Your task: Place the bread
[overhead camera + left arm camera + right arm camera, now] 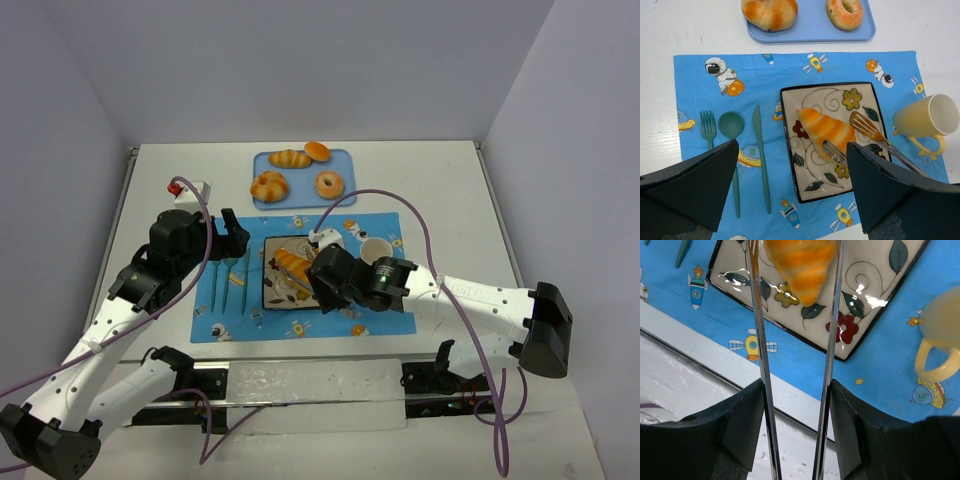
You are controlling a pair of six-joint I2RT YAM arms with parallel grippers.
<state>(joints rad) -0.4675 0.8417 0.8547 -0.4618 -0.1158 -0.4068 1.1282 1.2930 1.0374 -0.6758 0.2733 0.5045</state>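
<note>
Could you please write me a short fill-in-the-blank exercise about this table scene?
1. The bread lies on the square, flower-patterned ____.
2. The jaws of the right gripper are closed on metal ____ whose tips flank the bread.
3. Beside the teal fork and spoon lies a teal ____.
4. The jaws of the left gripper stand ____, holding nothing.
Missing words: plate; tongs; knife; open.

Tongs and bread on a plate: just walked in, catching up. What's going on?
The right gripper holds tongs whose arms straddle the bread, which lies on the square plate. One arm stands clear of it, so it looks set down. The left gripper hovers open and empty over the placemat.
</note>
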